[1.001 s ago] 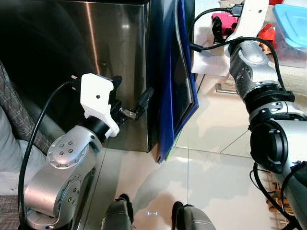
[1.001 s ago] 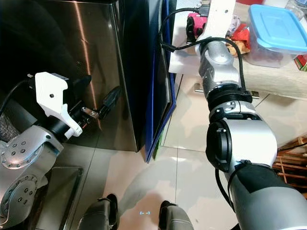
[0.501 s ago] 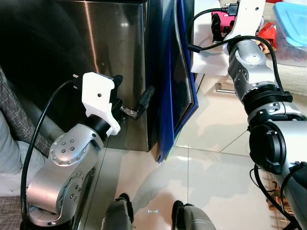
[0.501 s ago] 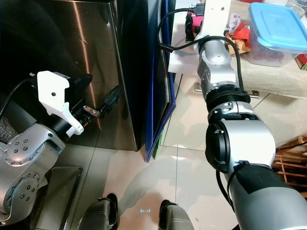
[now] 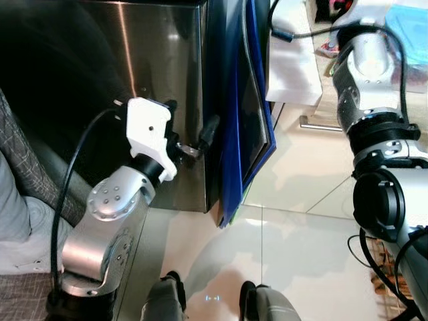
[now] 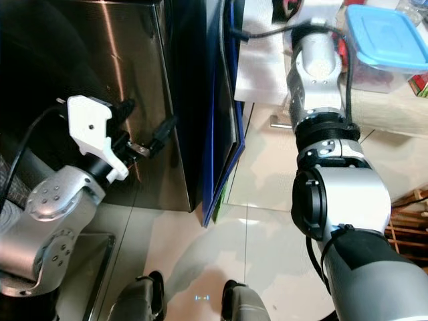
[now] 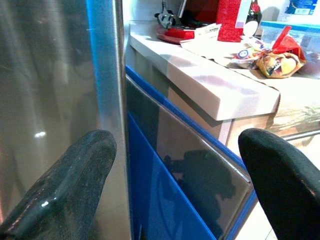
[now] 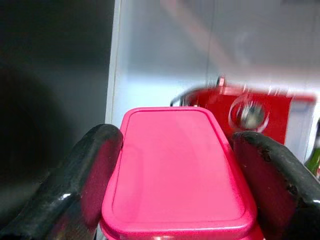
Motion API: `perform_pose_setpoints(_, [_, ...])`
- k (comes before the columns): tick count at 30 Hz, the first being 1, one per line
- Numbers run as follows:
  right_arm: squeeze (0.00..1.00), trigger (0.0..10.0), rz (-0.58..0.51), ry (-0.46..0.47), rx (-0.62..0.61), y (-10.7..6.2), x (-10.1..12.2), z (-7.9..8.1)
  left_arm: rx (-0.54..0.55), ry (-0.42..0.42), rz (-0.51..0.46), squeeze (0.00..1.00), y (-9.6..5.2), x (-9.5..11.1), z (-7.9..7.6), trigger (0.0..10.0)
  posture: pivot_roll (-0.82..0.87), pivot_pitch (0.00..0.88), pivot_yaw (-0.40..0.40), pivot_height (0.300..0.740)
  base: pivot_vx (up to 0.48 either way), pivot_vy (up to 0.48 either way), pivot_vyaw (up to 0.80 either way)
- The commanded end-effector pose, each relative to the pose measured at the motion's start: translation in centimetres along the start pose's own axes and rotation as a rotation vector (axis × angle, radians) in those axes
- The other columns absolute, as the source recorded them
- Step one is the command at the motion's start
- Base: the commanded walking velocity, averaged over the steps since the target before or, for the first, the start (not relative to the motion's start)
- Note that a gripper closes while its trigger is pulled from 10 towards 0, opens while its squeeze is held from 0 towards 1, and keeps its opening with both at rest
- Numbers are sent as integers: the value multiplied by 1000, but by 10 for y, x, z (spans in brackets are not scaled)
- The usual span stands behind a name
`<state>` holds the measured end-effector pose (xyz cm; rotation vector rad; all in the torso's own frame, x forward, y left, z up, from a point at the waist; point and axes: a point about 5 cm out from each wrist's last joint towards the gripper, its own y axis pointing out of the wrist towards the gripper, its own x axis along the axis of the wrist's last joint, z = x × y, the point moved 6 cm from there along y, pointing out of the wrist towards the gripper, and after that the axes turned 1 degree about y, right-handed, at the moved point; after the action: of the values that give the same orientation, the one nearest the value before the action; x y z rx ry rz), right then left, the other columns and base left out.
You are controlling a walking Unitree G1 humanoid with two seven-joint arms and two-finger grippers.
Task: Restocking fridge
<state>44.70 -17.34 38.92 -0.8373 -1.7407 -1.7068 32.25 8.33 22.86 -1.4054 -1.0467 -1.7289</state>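
Robot feet (image 5: 210,304): bottom of head view, on glossy pale tile floor (image 5: 301,227).
Grey fabric (image 5: 17,167): left edge, woven check texture, soft fold, just beside left arm.
Left gripper (image 5: 194,137): raised at fridge (image 5: 154,80) front corner, fingers spread apart, nothing between; one black finger (image 7: 65,195) against the steel front, the other (image 7: 285,185) out past the door edge.
Fridge: brushed stainless front door, shut, tall flat panel, streaked reflections; separate dark panels with blue trim standing in the gap between fridge and worktop.
In the way: dark panels with blue trim between left gripper and worktop; black cable looped over left wrist mount.
Right arm (image 6: 321,87): silver, reaching up and away over worktop (image 7: 220,90) edge, black cable trailing.
Right gripper (image 8: 175,180): fingers either side of pink container (image 8: 175,170); pads touching its long sides, closed on it.
Pink container: rigid plastic, rounded rectangular lid with raised rim, smooth; held above the worktop near the fridge-side edge, exact height unclear.
Worktop: pale stone slab, squared edge, just beside the blue-trimmed panels.
Clear tub (image 6: 384,47): blue lid, translucent box, right part of worktop.
Far end of worktop: red carton (image 7: 230,20), wrapped snack packet (image 7: 275,57), red blurred object (image 8: 250,117) behind pink container.
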Motion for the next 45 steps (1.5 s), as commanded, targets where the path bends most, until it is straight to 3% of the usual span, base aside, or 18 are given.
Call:
perform_pose_setpoints(1, [0,0,-51,-14,-9,-3,8,-5,9,20,-19,0,2,3,0,10000,54,115,-1,740,0,0,0])
perform_pose_setpoints(6, [0,0,-232,-94,17,-25,37,5,28,70,-64,0,19,4,-1,10000,-1,61,-3,740,0,0,0])
perform_pose_setpoints(11, [0,0,-281,-121,7,-37,46,6,39,75,-82,0,23,6,-1,10000,-12,45,-3,740,0,0,0])
perform_pose_setpoints(12, [0,0,-288,-136,-14,-56,43,7,66,87,-89,0,28,5,4,10000,-20,31,-7,740,0,0,0])
perform_pose_setpoints(15, [0,0,-261,-145,-18,-73,34,9,79,79,-90,0,30,3,7,10000,-26,28,-6,740,0,0,0])
perform_pose_setpoints(17, [0,0,-189,-165,-34,-107,19,10,91,93,-102,0,31,2,10,10000,-40,17,3,740,0,0,0])
perform_pose_setpoints(18, [0,0,-189,-165,-34,-107,19,10,91,93,-102,0,31,2,10,10000,-40,17,3,740,0,0,0])
perform_pose_setpoints(19, [0,0,-150,-188,-34,-126,14,11,100,103,-107,0,31,0,12,10000,-54,10,15,740,0,0,0])
perform_pose_setpoints(21, [0,0,-136,-195,-34,-132,12,11,103,106,-108,0,31,0,13,10000,-56,9,17,740,0,0,0])
perform_pose_setpoints(22, [0,0,-85,-211,-40,-144,5,9,109,112,-112,0,30,-2,14,10000,-63,1,22,740,0,0,0])
perform_pose_setpoints(28, [0,0,19,-197,-45,-154,-16,6,111,116,-115,0,34,-4,15,10000,-72,0,25,740,0,0,0])
perform_pose_setpoints(31, [0,0,154,-155,-14,-162,-46,8,112,106,-122,0,37,-4,14,10000,-77,0,16,740,0,0,0])
perform_pose_setpoints(39, [0,0,321,-152,18,-174,-79,11,120,98,-122,0,37,-9,16,10000,-70,0,15,740,-60,0,0])
perform_pose_setpoints(45, [0,0,352,-151,41,-176,-87,14,114,98,-119,0,38,-11,16,10000,-69,0,18,740,0,0,0])
